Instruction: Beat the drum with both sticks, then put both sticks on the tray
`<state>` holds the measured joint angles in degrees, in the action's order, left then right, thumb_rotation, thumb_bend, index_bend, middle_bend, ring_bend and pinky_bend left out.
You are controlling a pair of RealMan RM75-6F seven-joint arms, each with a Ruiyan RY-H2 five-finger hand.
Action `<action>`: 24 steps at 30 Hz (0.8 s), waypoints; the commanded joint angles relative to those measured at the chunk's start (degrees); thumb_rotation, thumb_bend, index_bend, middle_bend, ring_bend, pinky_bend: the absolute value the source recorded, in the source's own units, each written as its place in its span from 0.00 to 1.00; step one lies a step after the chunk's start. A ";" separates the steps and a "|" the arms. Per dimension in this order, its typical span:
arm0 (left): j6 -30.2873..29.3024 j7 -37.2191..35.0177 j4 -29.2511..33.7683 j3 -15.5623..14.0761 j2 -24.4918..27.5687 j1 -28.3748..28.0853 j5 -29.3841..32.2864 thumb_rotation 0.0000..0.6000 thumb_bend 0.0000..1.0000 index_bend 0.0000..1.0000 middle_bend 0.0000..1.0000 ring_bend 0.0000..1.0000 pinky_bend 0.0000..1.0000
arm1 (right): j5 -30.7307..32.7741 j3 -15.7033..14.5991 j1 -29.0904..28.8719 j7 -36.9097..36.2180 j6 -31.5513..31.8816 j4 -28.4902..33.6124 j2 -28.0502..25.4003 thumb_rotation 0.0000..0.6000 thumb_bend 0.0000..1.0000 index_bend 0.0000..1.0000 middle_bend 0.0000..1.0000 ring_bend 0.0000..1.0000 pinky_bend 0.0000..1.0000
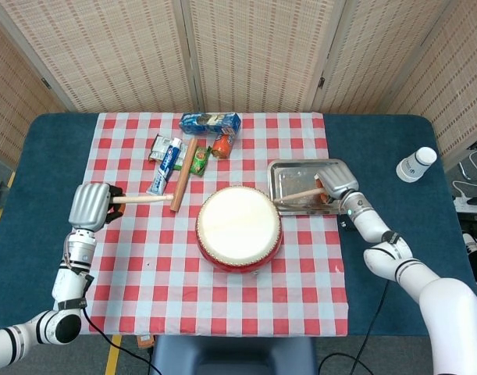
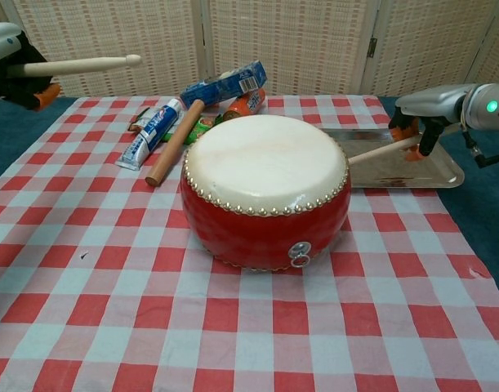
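The red drum with its pale skin stands in the middle of the checked cloth. My left hand hovers to the drum's left and grips one wooden drumstick, also seen high in the chest view as a level drumstick pointing right from the left hand. My right hand is low over the metal tray and holds the other drumstick, which slopes down onto the tray; its tip is hidden behind the drum.
Behind the drum lie a toothpaste tube, a wooden rod, a blue box, an orange can and a green packet. A white cup stands on the blue table at far right.
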<state>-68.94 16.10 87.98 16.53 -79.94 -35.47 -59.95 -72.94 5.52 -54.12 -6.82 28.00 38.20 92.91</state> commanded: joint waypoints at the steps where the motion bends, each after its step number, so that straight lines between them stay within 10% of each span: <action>1: 0.08 -0.28 -0.28 0.06 0.02 0.02 -0.15 1.00 0.83 1.00 1.00 1.00 1.00 | 0.56 0.68 -0.01 0.22 -0.29 -0.99 0.55 1.00 0.20 0.51 0.49 0.35 0.47; 9: 0.01 -1.04 -0.35 0.15 0.39 0.18 -0.86 1.00 0.83 1.00 1.00 1.00 1.00 | 0.47 1.70 0.57 1.27 1.31 1.06 -1.27 1.00 0.11 0.23 0.33 0.18 0.33; 15: -0.39 -0.92 0.27 0.13 0.62 0.24 -1.45 1.00 0.83 1.00 1.00 1.00 1.00 | 0.83 3.00 1.34 0.80 3.65 5.50 -4.06 1.00 0.11 0.20 0.31 0.16 0.32; 24: -2.48 0.73 3.53 -1.15 0.49 0.28 -5.74 1.00 0.82 1.00 1.00 1.00 1.00 | 3.64 6.55 7.79 4.79 14.92 38.56 -26.08 1.00 0.11 0.30 0.31 0.22 0.34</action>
<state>-71.20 16.42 91.12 15.54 -79.40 -35.09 -65.38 -71.81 10.07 -49.85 -5.26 37.69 62.04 77.64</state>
